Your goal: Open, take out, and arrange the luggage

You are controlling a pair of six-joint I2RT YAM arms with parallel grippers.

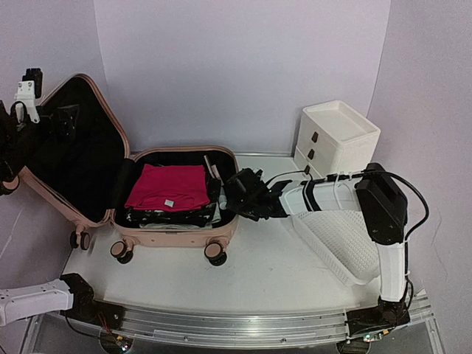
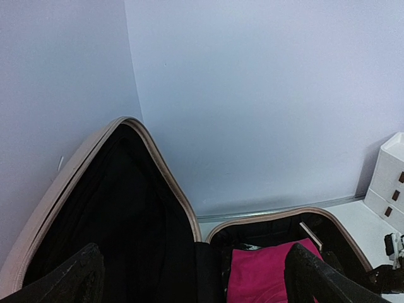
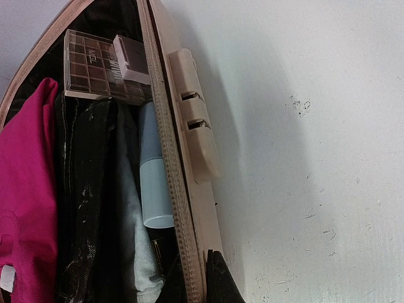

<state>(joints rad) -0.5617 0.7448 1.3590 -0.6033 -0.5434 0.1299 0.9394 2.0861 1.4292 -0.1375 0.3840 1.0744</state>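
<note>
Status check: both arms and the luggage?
Left gripper open, by the raised lid. Right gripper shut at the luggage's right rim. Luggage open, packed, magenta garment on top. White basket under right arm.

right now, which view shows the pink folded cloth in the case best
Top external: the whole pink folded cloth lies on top of the pile in the open luggage. The left wrist view shows only part of it at the bottom; the right wrist view shows only one edge at the left.

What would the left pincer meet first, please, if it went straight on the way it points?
Probably the luggage: the open left pincer faces its black lining where lid joins base, though depth is unclear.
</note>
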